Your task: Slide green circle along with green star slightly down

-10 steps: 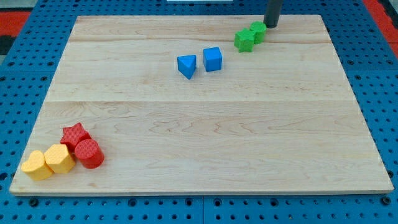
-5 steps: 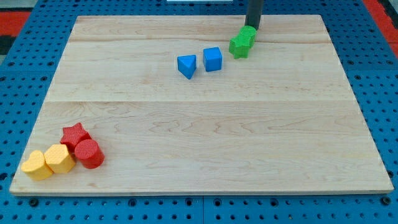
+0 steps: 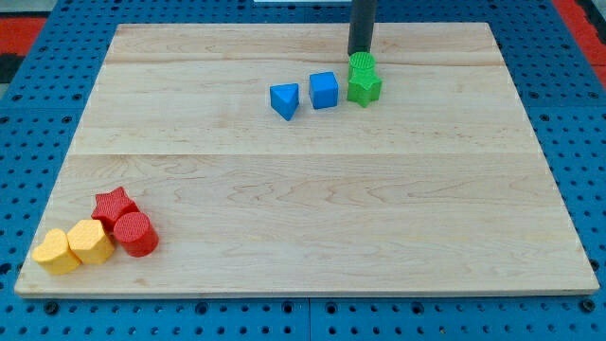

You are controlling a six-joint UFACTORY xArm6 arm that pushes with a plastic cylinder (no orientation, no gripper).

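Now | my tip [image 3: 360, 53] touches green circle [image 3: 361, 64] from above | green star [image 3: 364, 86] just below

Rod upright near view's top edge, my tip [image 3: 360, 54] down on board

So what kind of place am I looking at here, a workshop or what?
Probably a robotics lab test bench: a wooden board sits on a blue perforated base, small coloured blocks are scattered on it, and my tip rests just above the green blocks in the view.
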